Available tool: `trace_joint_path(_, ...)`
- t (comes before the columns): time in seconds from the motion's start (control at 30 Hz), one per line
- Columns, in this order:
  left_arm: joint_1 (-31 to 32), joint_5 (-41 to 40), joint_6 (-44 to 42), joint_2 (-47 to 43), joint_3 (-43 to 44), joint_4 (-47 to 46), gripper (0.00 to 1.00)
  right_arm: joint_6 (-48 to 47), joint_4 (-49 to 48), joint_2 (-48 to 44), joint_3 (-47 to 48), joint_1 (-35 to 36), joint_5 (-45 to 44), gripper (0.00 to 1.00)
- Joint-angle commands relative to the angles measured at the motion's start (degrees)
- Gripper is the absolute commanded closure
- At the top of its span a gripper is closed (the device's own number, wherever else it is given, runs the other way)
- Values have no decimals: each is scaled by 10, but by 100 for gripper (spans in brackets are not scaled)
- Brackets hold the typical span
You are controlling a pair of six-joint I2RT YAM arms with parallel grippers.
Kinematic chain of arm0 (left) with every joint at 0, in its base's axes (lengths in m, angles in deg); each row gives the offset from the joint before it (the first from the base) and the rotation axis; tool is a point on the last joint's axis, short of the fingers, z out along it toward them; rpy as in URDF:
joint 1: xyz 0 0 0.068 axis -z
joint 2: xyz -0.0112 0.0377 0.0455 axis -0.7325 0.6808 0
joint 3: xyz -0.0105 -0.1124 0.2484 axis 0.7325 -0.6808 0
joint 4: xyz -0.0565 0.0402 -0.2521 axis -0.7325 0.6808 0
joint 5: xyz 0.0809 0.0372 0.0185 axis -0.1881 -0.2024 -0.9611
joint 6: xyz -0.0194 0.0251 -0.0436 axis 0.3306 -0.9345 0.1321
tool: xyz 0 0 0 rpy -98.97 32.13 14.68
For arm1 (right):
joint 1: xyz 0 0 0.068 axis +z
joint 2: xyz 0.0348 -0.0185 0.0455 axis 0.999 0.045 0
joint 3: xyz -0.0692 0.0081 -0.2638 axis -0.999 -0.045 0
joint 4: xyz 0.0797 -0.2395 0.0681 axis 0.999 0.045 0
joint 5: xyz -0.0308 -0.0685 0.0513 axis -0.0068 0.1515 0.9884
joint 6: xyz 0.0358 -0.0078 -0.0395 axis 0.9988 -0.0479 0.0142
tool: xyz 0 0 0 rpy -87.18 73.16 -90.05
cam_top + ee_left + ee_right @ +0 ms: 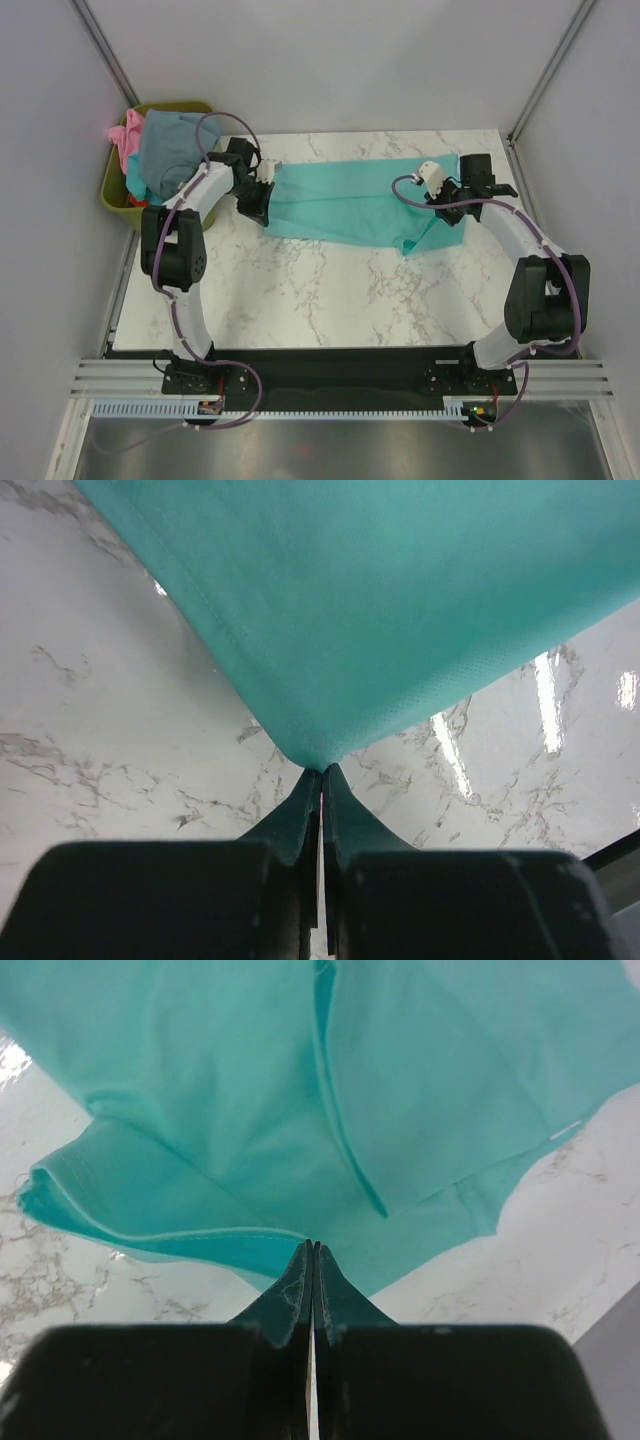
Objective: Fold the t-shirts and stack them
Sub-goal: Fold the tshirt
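A teal t-shirt (340, 200) lies stretched out across the back of the marble table (330, 295). My left gripper (263, 212) is shut on its left corner. In the left wrist view the jaws (322, 770) pinch the point of the teal cloth (400, 600). My right gripper (448, 215) is shut on the shirt's right end. In the right wrist view the jaws (313, 1246) pinch a folded hem of the teal cloth (250, 1090). A grey-blue t-shirt (170, 150) and a pink t-shirt (124, 135) are heaped in the bin. A bit of red-orange cloth (133, 201) shows under them.
The olive-green bin (110, 190) stands off the table's back left corner, beside my left arm. Grey walls close in the back and both sides. The table's near half lies bare between the two arms.
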Motion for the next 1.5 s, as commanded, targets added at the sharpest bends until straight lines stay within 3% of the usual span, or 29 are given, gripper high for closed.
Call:
trace_joint_path(0.0,-4,-15,-31,-19,44,24,98,45,-49,7,47,-5,-9,100)
trace_joint_path(0.53,-10,-5,-60,89,243,96,98,133,-157,106,212,-15,-46,100)
trace_joint_path(0.97,-25,-42,-54,168,330,66,98,149,-189,240,331,-15,-78,100)
trace_joint_path(1.27,-18,-94,-47,237,412,18,94,139,-221,308,354,-13,-109,100)
trace_joint_path(1.37,-14,-123,-38,241,416,2,80,146,-236,316,352,-9,-135,100)
trace_joint_path(1.43,-9,-138,-34,240,420,-5,77,160,-254,315,349,-8,-156,98)
trace_joint_path(1.47,-6,-158,-33,236,421,-7,50,167,-260,312,348,-7,-172,88)
